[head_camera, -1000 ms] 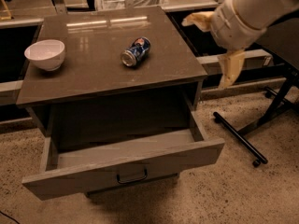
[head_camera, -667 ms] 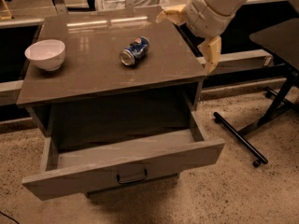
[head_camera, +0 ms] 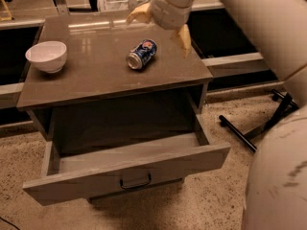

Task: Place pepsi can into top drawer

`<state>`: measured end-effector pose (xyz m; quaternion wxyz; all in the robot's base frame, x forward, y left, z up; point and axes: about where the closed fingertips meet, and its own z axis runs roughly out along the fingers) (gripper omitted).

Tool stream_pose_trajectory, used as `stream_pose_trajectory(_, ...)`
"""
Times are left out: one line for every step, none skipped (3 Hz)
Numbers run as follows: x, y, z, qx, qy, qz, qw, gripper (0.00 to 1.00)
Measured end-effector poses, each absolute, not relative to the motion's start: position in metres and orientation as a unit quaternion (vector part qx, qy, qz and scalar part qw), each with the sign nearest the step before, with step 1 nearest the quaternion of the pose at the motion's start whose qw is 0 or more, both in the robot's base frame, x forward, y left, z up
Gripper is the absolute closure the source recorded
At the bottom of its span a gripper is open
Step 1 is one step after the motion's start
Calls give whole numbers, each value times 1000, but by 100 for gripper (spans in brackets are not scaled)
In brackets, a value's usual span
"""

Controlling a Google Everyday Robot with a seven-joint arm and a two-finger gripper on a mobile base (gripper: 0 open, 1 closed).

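The pepsi can [head_camera: 142, 54] lies on its side on the grey cabinet top [head_camera: 96, 75], right of centre. The top drawer [head_camera: 129, 164] is pulled out below it, with a dark bar handle [head_camera: 135, 180] at its front centre; its inside looks empty. My gripper [head_camera: 160, 27] hangs over the back right of the cabinet top, just above and right of the can, apart from it. Its two yellowish fingers [head_camera: 183, 39] are spread wide and hold nothing.
A white bowl [head_camera: 46, 56] stands at the left of the cabinet top. My arm [head_camera: 259, 18] crosses the upper right. A black stand leg [head_camera: 242, 135] lies on the speckled floor to the right. Dark shelving runs behind the cabinet.
My gripper has moved left from beside the cabinet's right edge to over the cabinet top near the can. The can, bowl and drawer have not moved.
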<state>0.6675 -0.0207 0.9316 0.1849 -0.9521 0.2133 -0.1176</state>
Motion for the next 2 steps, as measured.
stream_pose_trajectory(695, 4, 897, -959, 178, -166, 146, 0)
stream_pose_trajectory(717, 22, 857, -961, 158, -196, 110, 0)
